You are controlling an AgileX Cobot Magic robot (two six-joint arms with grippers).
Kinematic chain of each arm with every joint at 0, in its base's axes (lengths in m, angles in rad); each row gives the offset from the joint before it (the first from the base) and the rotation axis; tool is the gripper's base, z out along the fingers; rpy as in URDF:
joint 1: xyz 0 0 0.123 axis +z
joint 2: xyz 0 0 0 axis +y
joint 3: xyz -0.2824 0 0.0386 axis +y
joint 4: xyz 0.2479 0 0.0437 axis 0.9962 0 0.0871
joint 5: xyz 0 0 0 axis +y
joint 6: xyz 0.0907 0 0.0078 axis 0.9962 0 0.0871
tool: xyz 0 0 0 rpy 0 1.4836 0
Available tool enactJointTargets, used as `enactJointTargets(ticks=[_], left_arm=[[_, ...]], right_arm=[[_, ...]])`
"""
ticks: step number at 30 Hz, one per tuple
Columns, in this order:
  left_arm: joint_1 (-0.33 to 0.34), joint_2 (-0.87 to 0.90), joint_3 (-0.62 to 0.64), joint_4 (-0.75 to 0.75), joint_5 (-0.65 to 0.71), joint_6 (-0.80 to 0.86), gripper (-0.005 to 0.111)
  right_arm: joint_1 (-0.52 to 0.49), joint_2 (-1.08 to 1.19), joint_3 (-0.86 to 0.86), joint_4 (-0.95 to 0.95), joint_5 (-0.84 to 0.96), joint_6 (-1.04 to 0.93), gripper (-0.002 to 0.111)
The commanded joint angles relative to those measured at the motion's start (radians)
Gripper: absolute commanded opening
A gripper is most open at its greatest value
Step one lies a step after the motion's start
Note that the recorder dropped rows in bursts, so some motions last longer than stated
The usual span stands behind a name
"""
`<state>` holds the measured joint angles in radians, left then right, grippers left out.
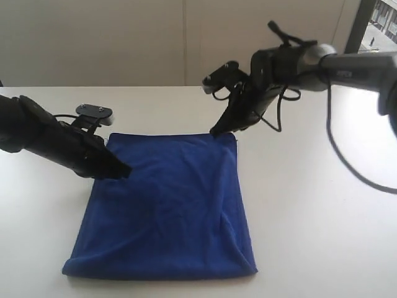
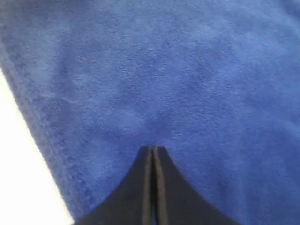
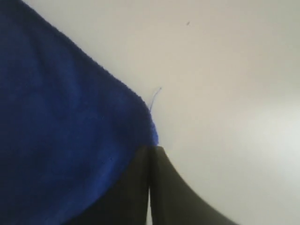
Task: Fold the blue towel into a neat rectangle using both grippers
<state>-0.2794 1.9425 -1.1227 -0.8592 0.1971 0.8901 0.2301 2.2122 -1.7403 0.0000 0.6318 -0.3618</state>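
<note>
A deep royal-blue, soft microfibre towel (image 1: 164,205) is seen lying flat on a plain white worktop (image 1: 310,217), roughly in the middle of the exterior view. It is laid out as a four-sided shape, somewhat wider at the near hem than at the far one, with soft creases running along its right part. No label can be made out.

The bulky black left tool (image 1: 124,171) is held low over the towel's left edge, its tip pointing inward over the cloth. In the left wrist view the two dark fingers (image 2: 140,187) are seen pressed together, with only a hairline between them, and the tip (image 2: 153,150) is set against the towel's nap (image 2: 187,70) just inside a stitched hem, beyond which a strip of worktop (image 2: 18,178) shows. No cloth is seen between the fingers.

The black right tool (image 1: 216,131) is angled steeply down towards the towel's far right corner, with black cables (image 1: 279,118) hanging from its arm. In the right wrist view its fingers (image 3: 173,197) are likewise closed tight, and the tip (image 3: 151,150) is in the air above the rounded corner of the towel (image 3: 61,131). Whether any cloth is nipped there cannot be told. A thin loose thread (image 3: 154,97) is seen curling off the hem onto the worktop (image 3: 225,70).
</note>
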Motion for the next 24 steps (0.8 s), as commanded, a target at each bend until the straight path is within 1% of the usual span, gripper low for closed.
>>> enactJointTargets(ticks=[1,3,4,6,8,10,13,15,18,24], left_arm=[[0.000,-0.156,-0.017,-0.007,0.176,-0.001,0.001],[-0.002,-0.214,0.002,-0.007,0.247,-0.014,0.000],[-0.008,-0.238,0.026,-0.007,0.278,-0.026,0.000],[-0.032,-0.274,0.100,-0.007,0.289,-0.026,0.000],[-0.069,-0.301,0.201,-0.007,0.243,-0.026,0.000],[-0.122,-0.319,0.295,-0.016,0.149,-0.026,0.000],[-0.189,-0.323,0.371,-0.041,0.066,-0.026,0.000],[-0.215,-0.323,0.398,-0.041,0.045,-0.026,0.000],[-0.223,-0.323,0.412,-0.045,0.040,-0.026,0.000],[-0.223,-0.323,0.414,-0.045,0.040,-0.026,0.000]], right_arm=[[-0.004,-0.197,0.017,0.000,0.166,0.001,0.000],[0.002,-0.259,0.073,0.026,0.197,-0.025,0.000],[0.008,-0.304,0.131,0.054,0.197,-0.039,0.000],[0.027,-0.371,0.224,0.089,0.180,-0.039,0.000],[0.050,-0.440,0.363,0.135,0.124,-0.037,0.000],[0.074,-0.490,0.506,0.183,0.033,-0.037,0.000],[0.104,-0.508,0.677,0.213,-0.082,-0.037,0.000],[0.119,-0.498,0.746,0.234,-0.127,-0.034,0.000],[0.141,-0.484,0.813,0.268,-0.188,-0.034,0.000],[0.180,-0.487,0.835,0.302,-0.245,-0.038,0.000]])
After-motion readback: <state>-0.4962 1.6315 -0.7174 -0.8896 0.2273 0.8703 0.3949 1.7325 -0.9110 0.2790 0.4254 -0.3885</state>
